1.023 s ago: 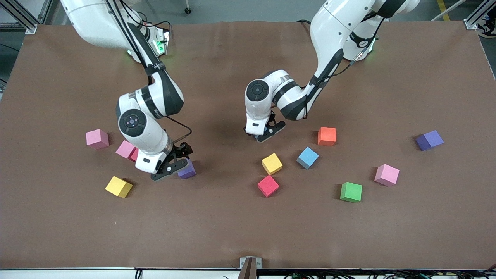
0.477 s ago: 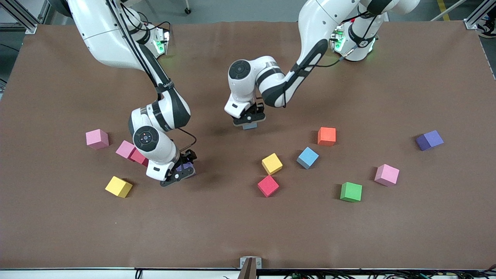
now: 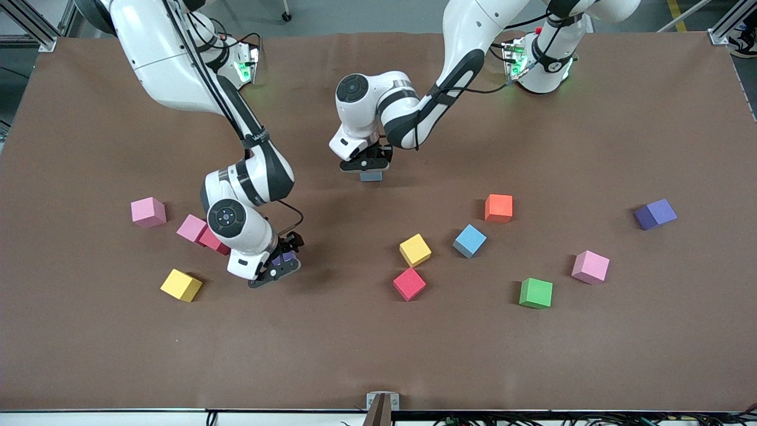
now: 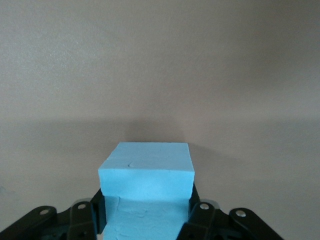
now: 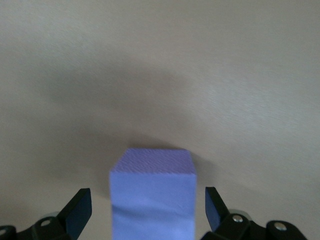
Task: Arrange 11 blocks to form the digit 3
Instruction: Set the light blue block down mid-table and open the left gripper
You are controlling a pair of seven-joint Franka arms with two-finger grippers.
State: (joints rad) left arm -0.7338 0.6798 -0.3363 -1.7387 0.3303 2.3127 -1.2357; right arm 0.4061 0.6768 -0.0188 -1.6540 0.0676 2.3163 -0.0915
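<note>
- no part of the digit 3 is built; blocks lie scattered mid-desk.
- left hand (image 3: 368, 167) grips a light blue block (image 4: 145, 169) over bare desk.
- right hand (image 3: 275, 267) straddles a purple block (image 5: 152, 197), fingers spread.

- Brown table cover (image 3: 378, 355), matte and faintly creased, spreads across nearly the whole front view.
- Small metal bracket (image 3: 381, 407) sits at the middle of the table's nearest edge.
- Dark cables (image 3: 532, 419) run along that near edge, toward the left arm's end.
- Aluminium frame posts stand at the two farthest corners: one (image 3: 35, 23) at the right arm's end, one (image 3: 728, 21) at the left arm's end.
- Grey floor (image 3: 366, 15) shows past the farthest edge, with a caster wheel (image 3: 286, 16) and a yellow stripe (image 3: 674, 10) on it.
</note>
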